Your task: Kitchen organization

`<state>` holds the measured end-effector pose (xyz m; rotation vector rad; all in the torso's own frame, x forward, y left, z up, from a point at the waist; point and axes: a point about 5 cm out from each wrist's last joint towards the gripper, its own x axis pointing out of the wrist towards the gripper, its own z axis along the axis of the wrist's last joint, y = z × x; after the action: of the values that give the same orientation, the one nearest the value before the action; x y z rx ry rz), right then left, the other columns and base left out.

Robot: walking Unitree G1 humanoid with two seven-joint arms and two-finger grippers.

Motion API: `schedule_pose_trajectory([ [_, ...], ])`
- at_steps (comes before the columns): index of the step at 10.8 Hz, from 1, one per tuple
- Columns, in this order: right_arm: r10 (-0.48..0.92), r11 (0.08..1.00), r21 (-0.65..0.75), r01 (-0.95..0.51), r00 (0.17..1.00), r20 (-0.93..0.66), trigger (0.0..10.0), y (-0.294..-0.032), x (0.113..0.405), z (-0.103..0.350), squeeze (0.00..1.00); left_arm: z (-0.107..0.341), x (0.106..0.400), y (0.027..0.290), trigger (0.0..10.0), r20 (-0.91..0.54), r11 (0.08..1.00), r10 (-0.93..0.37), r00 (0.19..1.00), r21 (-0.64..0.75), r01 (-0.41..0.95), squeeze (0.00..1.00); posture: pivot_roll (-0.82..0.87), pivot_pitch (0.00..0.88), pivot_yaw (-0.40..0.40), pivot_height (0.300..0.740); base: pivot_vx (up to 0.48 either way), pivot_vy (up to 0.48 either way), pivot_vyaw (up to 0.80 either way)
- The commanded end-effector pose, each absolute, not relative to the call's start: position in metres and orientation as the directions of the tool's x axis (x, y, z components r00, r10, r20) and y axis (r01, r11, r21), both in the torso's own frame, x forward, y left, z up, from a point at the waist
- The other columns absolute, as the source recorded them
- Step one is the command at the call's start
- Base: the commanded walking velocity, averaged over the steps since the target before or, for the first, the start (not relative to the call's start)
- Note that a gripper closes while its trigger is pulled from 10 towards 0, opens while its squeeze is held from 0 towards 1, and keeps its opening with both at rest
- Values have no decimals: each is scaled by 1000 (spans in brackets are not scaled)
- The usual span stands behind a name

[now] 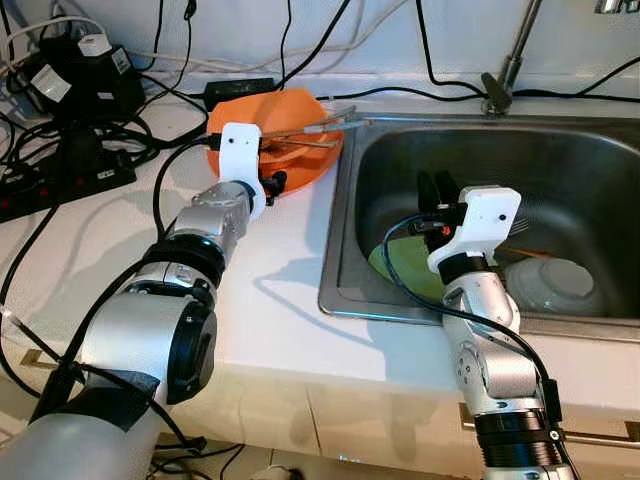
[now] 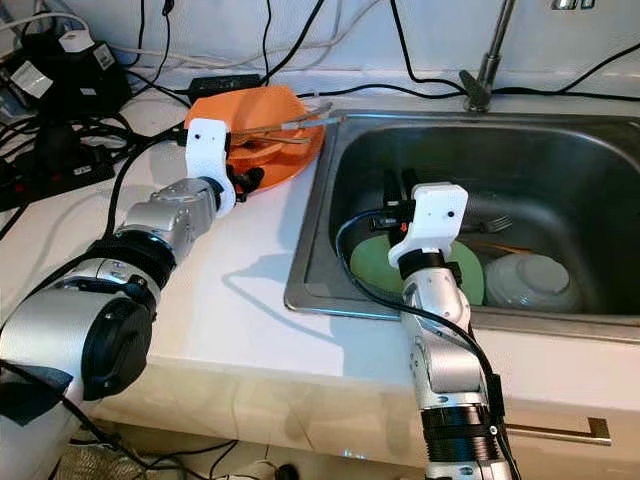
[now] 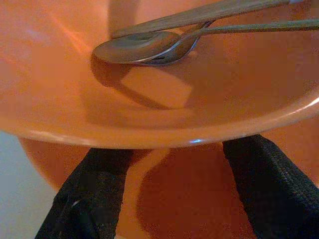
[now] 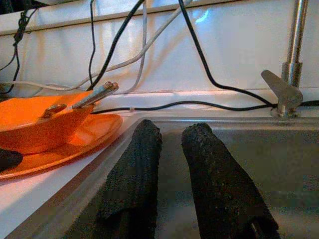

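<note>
In the left eye view, the left pincer (image 1: 272, 183) reached across the white counter (image 1: 270, 300) to the near edge of an orange bowl (image 1: 290, 110) that sat on an orange plate (image 1: 318, 165), just left of the sink (image 1: 560, 180). A spoon (image 1: 325, 125) and other cutlery lay in the bowl, handles pointing right toward the sink rim. The right pincer (image 1: 436, 190) hung over the sink above a green plate (image 1: 400, 265), with a white bowl (image 1: 555, 285) to its right on the sink floor and a fork (image 1: 520, 228) beyond it. A tap (image 1: 505, 70) rose at the far edge of the sink, and black power strips and cables (image 1: 70, 130) crowded the far left of the counter.

The right eye view showed the same layout, with the left pincer's fingers at the plate's near rim and under the bowl's side.

In the left wrist view, the two black fingers (image 3: 94, 199) stood spread apart, released, over the orange plate and just beneath the bowl's rim; whether they touched the bowl could not be told. The spoon rested bowl-up inside, with a second flat handle just beside it.

In the right wrist view, the right pincer's fingers (image 4: 134, 169) stood close together with a narrow gap, grasping nothing, pointing over the sink toward the far wall, the orange bowl and plate off to the left.
</note>
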<state>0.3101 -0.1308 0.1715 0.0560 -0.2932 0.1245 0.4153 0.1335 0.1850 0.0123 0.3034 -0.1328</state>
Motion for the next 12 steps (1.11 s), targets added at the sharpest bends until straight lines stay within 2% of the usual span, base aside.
schedule_pose_trajectory([
  [1,83,993,57,-99,968,239,10000,-139,308,160,0,172,411,139,10000,-363,993,-114,925,-20,115,0,-6,93,127,740,0,0,0],
  [3,80,994,57,-96,966,246,10000,-140,308,162,0,163,409,139,10000,-389,993,-115,914,-21,116,0,-8,88,129,740,0,0,0],
  [7,84,993,62,-102,967,239,10000,-138,307,161,0,133,396,144,10000,-491,988,-140,860,-133,85,0,-2,87,130,740,0,0,0],
  [12,82,993,64,-100,968,237,10000,-139,309,161,0,125,391,155,10000,-539,991,-129,832,-97,91,0,26,92,131,740,0,0,0],
])
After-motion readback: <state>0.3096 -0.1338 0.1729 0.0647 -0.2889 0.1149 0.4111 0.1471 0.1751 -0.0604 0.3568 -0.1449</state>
